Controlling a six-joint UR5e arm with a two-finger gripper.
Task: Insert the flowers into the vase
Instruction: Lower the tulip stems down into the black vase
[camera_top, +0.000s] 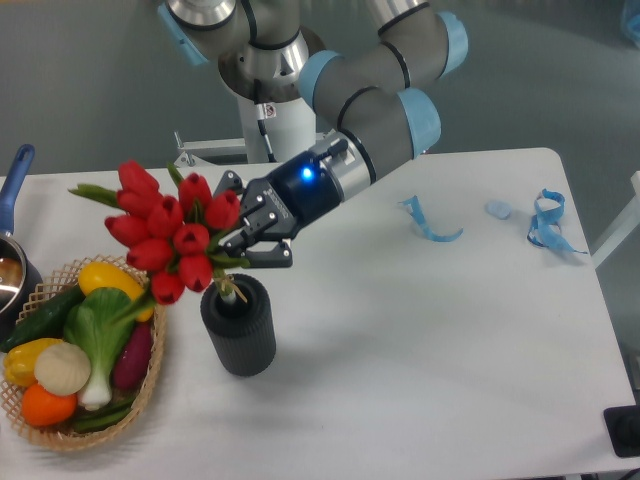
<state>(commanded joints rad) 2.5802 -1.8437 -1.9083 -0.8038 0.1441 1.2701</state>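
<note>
The flowers (170, 232), a bunch of red tulips with green leaves, lean to the left above the vase (239, 324), a dark grey ribbed cylinder on the white table. Their stems reach down into the vase's mouth. My gripper (233, 240) is shut on the stems just above the rim, coming in from the upper right. The stem ends are hidden inside the vase.
A wicker basket (148, 378) of toy vegetables sits just left of the vase, under the blooms. A saucepan with a blue handle (14, 180) is at the far left edge. Blue ribbon scraps (428, 222) (548, 222) lie at the right of the table (420, 350).
</note>
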